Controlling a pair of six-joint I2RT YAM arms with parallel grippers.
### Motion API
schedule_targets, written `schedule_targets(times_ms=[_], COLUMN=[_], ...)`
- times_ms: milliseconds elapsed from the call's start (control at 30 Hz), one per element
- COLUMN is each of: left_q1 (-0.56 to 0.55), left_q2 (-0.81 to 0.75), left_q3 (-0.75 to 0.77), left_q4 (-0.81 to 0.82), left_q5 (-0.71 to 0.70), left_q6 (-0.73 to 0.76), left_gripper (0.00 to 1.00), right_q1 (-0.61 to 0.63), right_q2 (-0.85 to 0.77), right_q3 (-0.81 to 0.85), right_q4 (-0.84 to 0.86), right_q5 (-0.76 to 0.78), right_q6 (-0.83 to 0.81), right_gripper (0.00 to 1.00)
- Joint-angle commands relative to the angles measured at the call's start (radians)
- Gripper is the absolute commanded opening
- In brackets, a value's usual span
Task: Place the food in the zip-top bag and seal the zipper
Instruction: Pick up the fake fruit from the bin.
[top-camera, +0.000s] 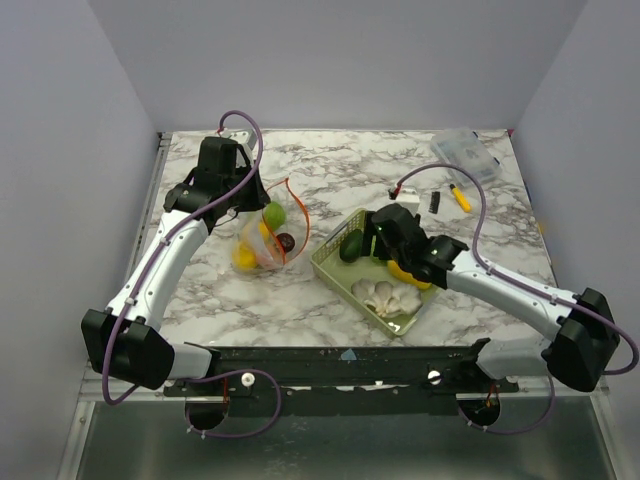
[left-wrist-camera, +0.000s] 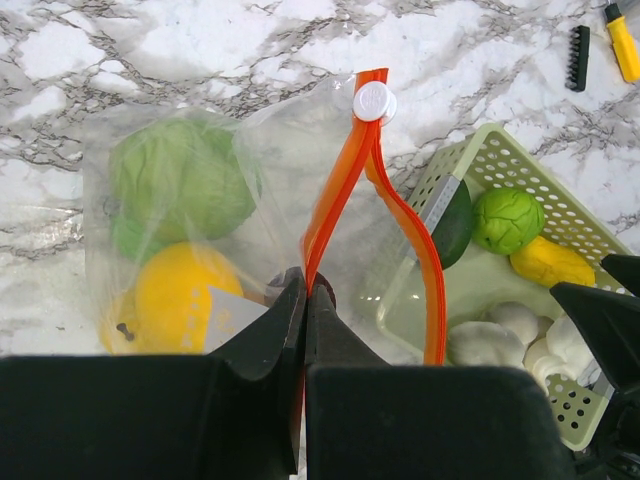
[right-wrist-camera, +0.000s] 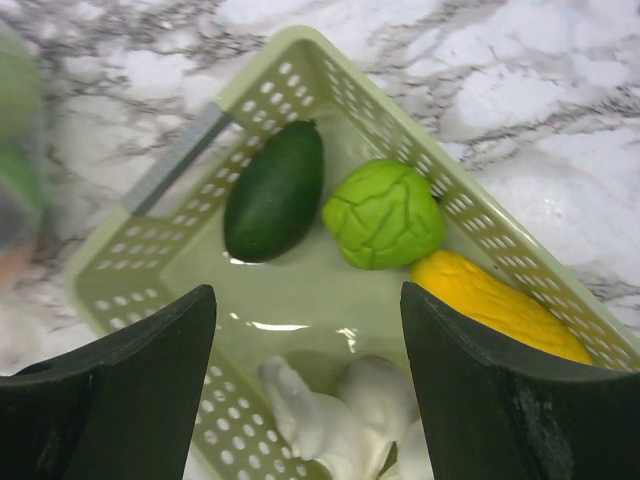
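The clear zip-top bag (top-camera: 262, 240) lies on the table and holds a green fruit (left-wrist-camera: 180, 185), a yellow fruit (left-wrist-camera: 185, 300) and a dark red one (top-camera: 285, 241). Its orange-red zipper (left-wrist-camera: 345, 170) stands open in a loop with a white slider (left-wrist-camera: 373, 101). My left gripper (left-wrist-camera: 306, 290) is shut on the zipper's left side and holds it up. My right gripper (right-wrist-camera: 308, 330) is open and empty above the pale green mesh basket (right-wrist-camera: 180, 265). The basket holds a dark green toy (right-wrist-camera: 275, 190), a light green toy (right-wrist-camera: 384, 214), a yellow toy (right-wrist-camera: 500, 305) and a white one (right-wrist-camera: 345, 415).
A rigid clear lidded box (top-camera: 465, 152) stands at the back right. A yellow marker pen (top-camera: 459, 197) and a small black piece (top-camera: 435, 201) lie near it. The basket (top-camera: 342, 280) sits just right of the bag.
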Motion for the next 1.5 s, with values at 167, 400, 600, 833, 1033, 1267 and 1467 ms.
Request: schedule_targets(times_ms=[167, 400, 600, 833, 1033, 1267, 1467], left_q1=[0.004, 0.004, 0.004, 0.004, 0.004, 0.004, 0.004], left_q2=[0.005, -0.003, -0.008, -0.005, -0.005, -0.004, -0.002], left_q3=[0.000, 0.000, 0.000, 0.000, 0.000, 0.000, 0.000], left_q4=[0.005, 0.005, 0.007, 0.007, 0.006, 0.006, 0.005], left_q5=[0.008, 0.007, 0.007, 0.008, 0.007, 0.006, 0.005], left_q6=[-0.004, -0.003, -0.003, -0.003, -0.001, -0.001, -0.001], left_gripper=[0.00, 0.00, 0.00, 0.00, 0.00, 0.00, 0.00], right_q1=[-0.003, -0.010, -0.022, -0.037, -0.040, -0.041, -0.040], right_q2=[0.119, 0.187, 0.223, 0.279, 0.307, 0.297, 0.266], right_q3=[-0.016, -0.031, -0.062, -0.082, -0.088, -0.112, -0.118], right_q4=[-0.060, 0.014, 0.090, 0.156, 0.184, 0.194, 0.195], right_q5=[0.201, 0.272, 0.304, 0.291, 0.250, 0.255, 0.238], right_q6=[0.152, 0.241, 0.274, 0.266, 0.244, 0.224, 0.191], right_gripper=[0.77, 0.76, 0.76, 0.76, 0.74, 0.54, 0.36])
